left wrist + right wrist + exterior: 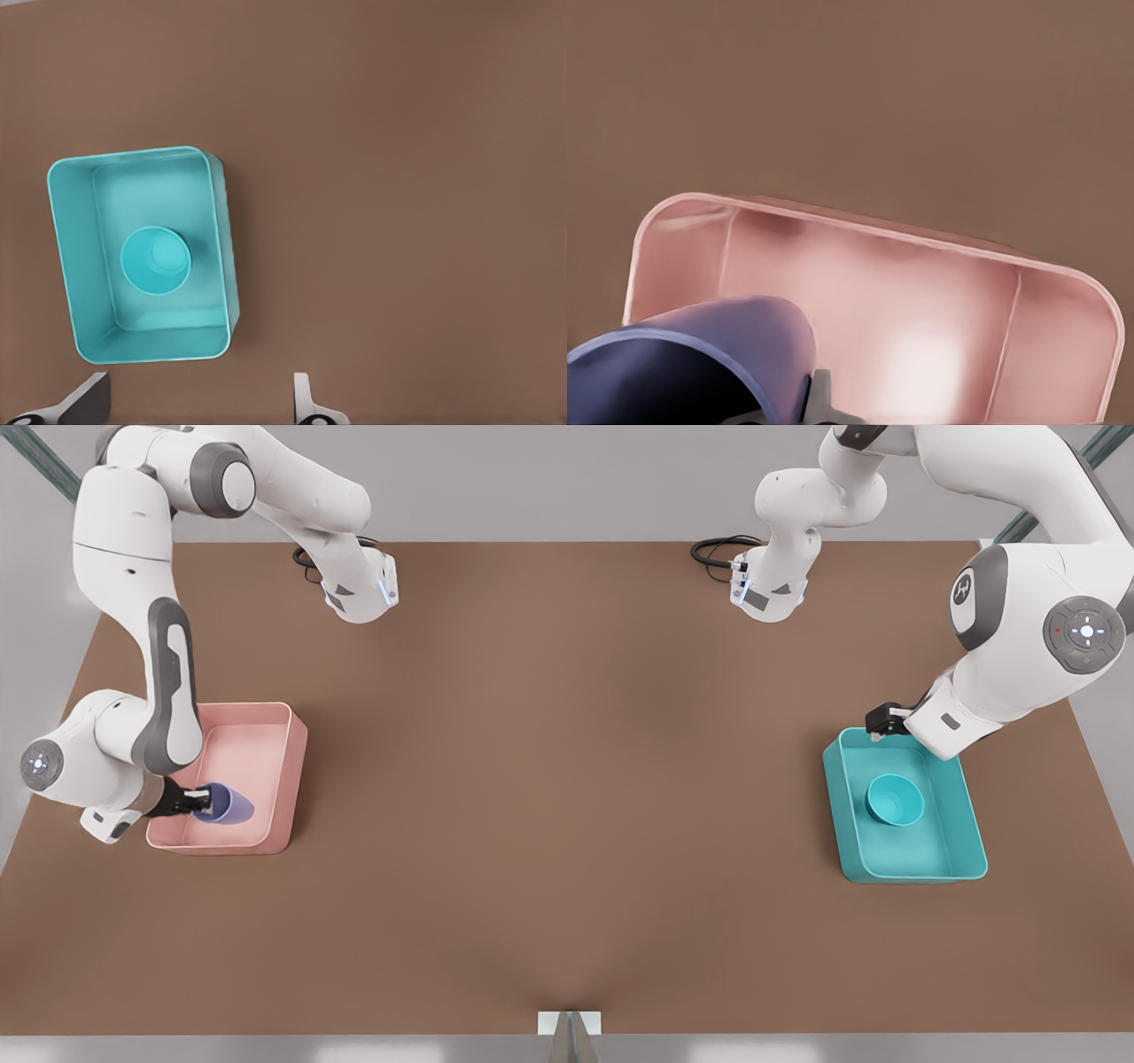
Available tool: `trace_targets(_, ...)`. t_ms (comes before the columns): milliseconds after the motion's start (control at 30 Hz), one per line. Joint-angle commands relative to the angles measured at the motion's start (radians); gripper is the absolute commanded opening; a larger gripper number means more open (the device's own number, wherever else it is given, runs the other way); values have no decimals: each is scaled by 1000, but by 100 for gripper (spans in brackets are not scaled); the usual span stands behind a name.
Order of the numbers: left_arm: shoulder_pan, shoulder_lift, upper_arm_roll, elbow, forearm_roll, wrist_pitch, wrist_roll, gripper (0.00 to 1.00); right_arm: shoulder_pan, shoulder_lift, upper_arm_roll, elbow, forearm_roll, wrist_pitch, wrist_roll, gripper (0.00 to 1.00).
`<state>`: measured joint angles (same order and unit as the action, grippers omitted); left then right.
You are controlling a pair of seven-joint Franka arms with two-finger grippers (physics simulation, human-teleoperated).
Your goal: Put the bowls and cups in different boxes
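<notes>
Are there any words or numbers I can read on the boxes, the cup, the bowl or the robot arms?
No words or numbers can be read.
Pink box, teal box, cup, bowl: plain, no writing.
Arm beside the teal box: a small round emblem, too small to read.
Arm joints: round light rings, lights, not writing.

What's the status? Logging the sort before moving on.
Right tool shut on cup over pink box. Left tool open above teal box; bowl inside. Nothing in the way.
</notes>
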<state>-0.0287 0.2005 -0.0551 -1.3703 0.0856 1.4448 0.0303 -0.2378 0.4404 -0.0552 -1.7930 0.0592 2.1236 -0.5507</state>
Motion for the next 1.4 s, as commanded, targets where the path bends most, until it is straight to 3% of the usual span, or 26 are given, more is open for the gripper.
trace_targets(0, 0, -1, 0, 0, 0, -6, -16, 100, 0, -11, 0, -42, -6, 141, -229, 21)
trace_targets(167, 3, 0, -3, 0, 0, -4, -16, 100, 2, 1, 2, -74, -6, 176, -227, 21)
trace_targets(233, 1, -1, -5, 0, 0, -6, -16, 100, 2, 1, 2, -75, -6, 174, -227, 100)
trace_targets(733, 1, 2, -20, 0, 2, -15, -27, 100, 6, -31, 12, -60, 8, 105, -219, 100)
trace_targets(867, 1, 2, -20, 0, 3, -14, -27, 100, 70, -46, 83, 213, 25, -404, 119, 100)
trace_targets(967, 0, 0, -22, 0, 2, -14, -27, 100, 186, -46, 112, 334, 28, -568, 460, 100)
trace_targets(1100, 0, 0, -22, 0, 0, -15, -27, 100, 206, -100, 107, 507, -59, -795, 486, 100)
trace_targets(1167, 0, 0, -22, 0, 0, -23, -26, 100, 209, -215, 109, 463, -90, -788, 495, 100)
trace_targets(1233, 0, 0, -22, 0, 2, -24, -26, 100, 210, -336, 110, 284, -96, -692, 500, 100)
trace_targets(1367, 0, 2, -22, 0, 0, -24, -26, 100, 216, -327, 104, 291, -96, -694, 506, 100)
